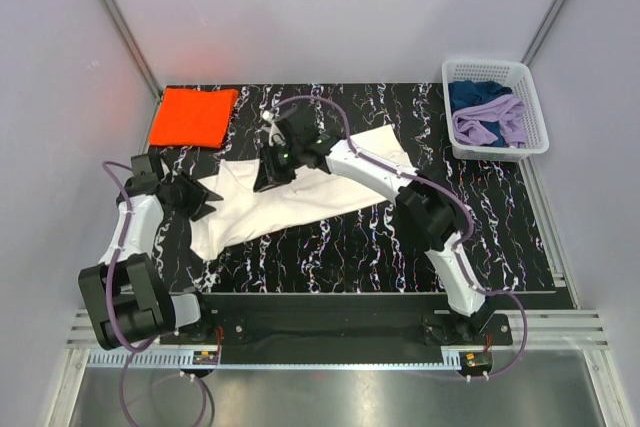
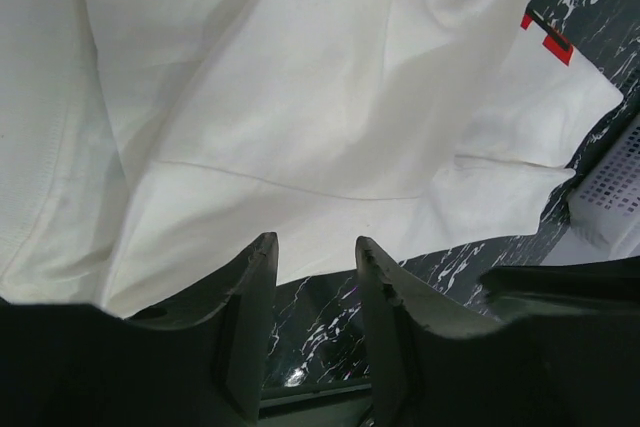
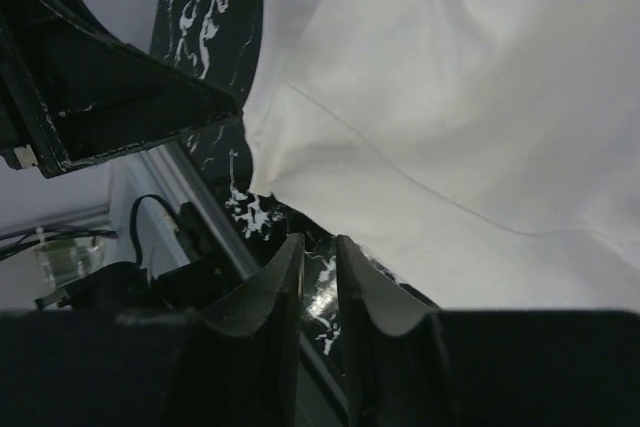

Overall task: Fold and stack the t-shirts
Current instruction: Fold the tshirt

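— How did our white shirt (image 1: 300, 197) handle?
— Limp and light, we judged. It lay mid-tabletop (image 1: 400, 247), with the orange shirt (image 1: 193, 117) at eleven o'clock. Hem corners suited pinching. Our left pincer (image 2: 315, 242) gaped empty; the right pincer (image 3: 315, 239) stood barely parted.

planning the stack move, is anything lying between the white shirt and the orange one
Nothing visible does. Only bare table lies between the white shirt and the folded orange shirt at the far left corner. The basket sits at the far right, off that path.
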Robot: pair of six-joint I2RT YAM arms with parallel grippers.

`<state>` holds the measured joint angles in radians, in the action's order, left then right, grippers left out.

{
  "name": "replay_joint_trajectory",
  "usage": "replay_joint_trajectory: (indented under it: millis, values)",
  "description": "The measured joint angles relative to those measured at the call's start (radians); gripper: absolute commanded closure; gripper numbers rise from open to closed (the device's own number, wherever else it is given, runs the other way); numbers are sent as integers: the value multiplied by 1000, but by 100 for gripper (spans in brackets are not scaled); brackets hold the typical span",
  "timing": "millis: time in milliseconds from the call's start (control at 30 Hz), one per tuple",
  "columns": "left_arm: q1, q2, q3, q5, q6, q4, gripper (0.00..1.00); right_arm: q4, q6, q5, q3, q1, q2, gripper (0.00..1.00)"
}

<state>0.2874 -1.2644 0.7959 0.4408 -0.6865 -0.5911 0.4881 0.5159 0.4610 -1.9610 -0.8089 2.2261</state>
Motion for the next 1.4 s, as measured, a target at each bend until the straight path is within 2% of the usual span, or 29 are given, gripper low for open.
replay_joint_trajectory:
  millis: [367,633,967,1200,1400]
  values:
    - [17,-147,79,-8,31,-28,56,-123,187,106,-22,-121,190,83]
    - [20,-182,79,-37,39,-47,55,-158,240,109,-16,-150,237,88]
    - [26,-171,77,-79,54,-75,54,-233,275,145,109,-192,236,88]
    - [26,-39,14,-87,44,-80,55,-138,198,121,61,-190,224,84]
    - [4,11,-80,-60,-6,-24,57,-91,175,117,126,-133,88,81]
